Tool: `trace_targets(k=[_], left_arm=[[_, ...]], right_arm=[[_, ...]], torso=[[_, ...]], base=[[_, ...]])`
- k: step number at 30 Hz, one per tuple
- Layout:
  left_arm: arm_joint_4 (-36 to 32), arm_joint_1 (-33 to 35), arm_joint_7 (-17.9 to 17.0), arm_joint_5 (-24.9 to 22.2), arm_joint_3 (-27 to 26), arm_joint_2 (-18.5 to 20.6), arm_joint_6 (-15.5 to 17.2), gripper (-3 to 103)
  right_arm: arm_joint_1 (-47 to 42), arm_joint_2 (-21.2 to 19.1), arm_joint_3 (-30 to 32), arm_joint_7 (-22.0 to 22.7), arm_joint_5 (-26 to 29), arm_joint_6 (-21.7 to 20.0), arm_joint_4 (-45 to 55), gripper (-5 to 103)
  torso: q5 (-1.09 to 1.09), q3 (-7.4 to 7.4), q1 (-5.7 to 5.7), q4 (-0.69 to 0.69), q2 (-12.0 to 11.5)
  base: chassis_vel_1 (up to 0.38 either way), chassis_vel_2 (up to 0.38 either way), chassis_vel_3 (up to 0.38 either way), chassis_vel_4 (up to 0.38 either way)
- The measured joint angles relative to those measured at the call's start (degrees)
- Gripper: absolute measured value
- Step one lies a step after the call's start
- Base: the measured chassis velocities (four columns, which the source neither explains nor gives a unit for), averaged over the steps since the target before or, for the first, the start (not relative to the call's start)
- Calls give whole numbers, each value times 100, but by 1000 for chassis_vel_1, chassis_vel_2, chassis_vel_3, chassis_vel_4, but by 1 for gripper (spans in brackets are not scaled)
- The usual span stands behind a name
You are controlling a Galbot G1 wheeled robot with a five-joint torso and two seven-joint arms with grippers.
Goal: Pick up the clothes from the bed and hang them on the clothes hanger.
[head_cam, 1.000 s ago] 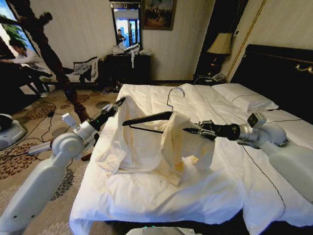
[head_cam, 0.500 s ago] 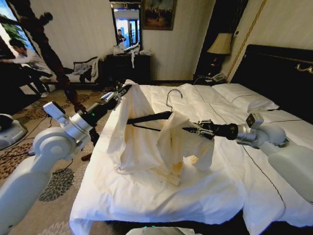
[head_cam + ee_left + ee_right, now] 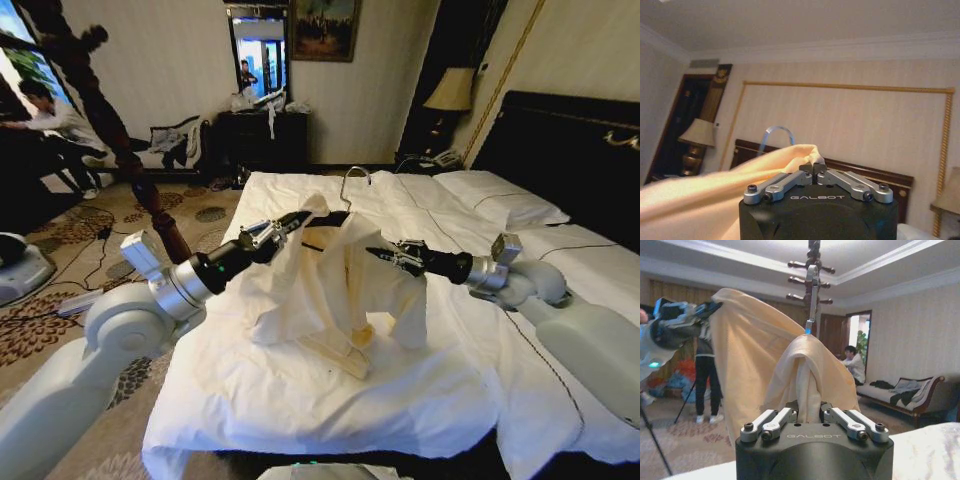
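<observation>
The cream clothes (image 3: 322, 285) hang in a bunch over the black clothes hanger (image 3: 328, 217), a little above the bed (image 3: 300, 400). The hanger's silver hook (image 3: 352, 176) sticks up behind. My left gripper (image 3: 287, 222) is shut on a fold of the garment beside the hanger's left arm; the pinched cloth (image 3: 805, 151) shows above its fingers (image 3: 790, 179). From the right, my right gripper (image 3: 384, 256) is shut on the hanger's cloth-covered end. In the right wrist view the garment (image 3: 790, 370) drapes from the hook (image 3: 811, 290) down between the fingers (image 3: 775, 420).
White pillows (image 3: 500, 200) and the black headboard (image 3: 560, 140) lie to the right. A dark wooden coat stand (image 3: 100, 110) rises left of the bed over patterned carpet (image 3: 70, 230). A dresser with a mirror (image 3: 262, 130) stands at the far wall.
My left gripper swung right with the garment's edge, from beside the bed to the hanger's left arm. The hanger and the right gripper rose slightly and moved farther from me.
</observation>
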Motion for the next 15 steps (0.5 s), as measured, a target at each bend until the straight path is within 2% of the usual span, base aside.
trace_targets(k=[3, 6, 9, 15], left_arm=[[-62, -13, 18, 26, 89, 25, 30, 0], [-51, 108, 104, 267, 115, 79, 40, 0], [184, 281, 150, 605, 63, 116, 40, 0], [551, 368, 165, 923, -124, 167, 16, 0]], right_arm=[[16, 31, -22, 150, 38, 17, 39, 17], [41, 36, -11, 146, 129, 66, 33, 17], [128, 2, 55, -132, 260, 135, -24, 17], [172, -73, 131, -254, 204, 156, -80, 17]], torso=[[0, 0, 0, 0, 0], [0, 0, 0, 0, 0], [-1, 0, 0, 1, 0], [-1, 0, 0, 0, 0]], base=[[0, 0, 0, 0], [0, 0, 0, 0], [0, 0, 0, 0], [0, 0, 0, 0]])
